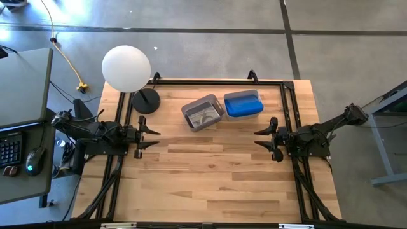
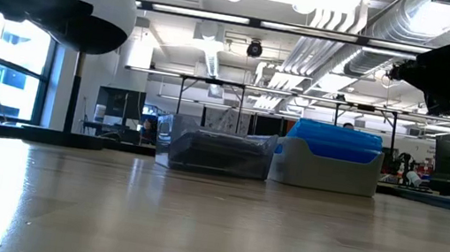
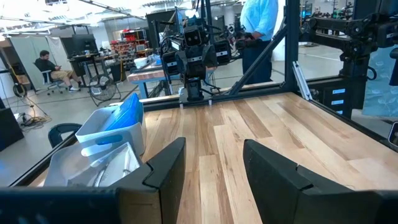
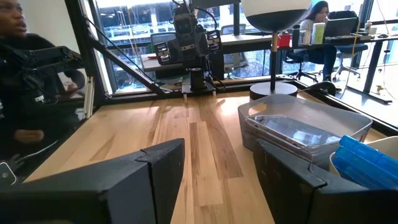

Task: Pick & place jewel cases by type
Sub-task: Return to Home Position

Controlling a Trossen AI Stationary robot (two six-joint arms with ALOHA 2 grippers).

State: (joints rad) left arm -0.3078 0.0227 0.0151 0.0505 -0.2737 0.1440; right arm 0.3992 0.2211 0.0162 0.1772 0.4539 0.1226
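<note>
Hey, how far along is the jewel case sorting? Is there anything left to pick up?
Sorting looks done: the blue jewel cases sit in the white bin, the clear jewel cases are in the grey bin beside it, and no loose case shows on the table. In hand: nothing. The left claw and right claw are open and empty at opposite sides. Left: probably just parking the arms.

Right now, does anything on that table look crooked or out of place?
Only small things. The grey tub sits turned at an angle to the table edge, and the blue cases pile above the rim of the white tub. Nothing spilled; the left tool and right tool are open and empty.
</note>
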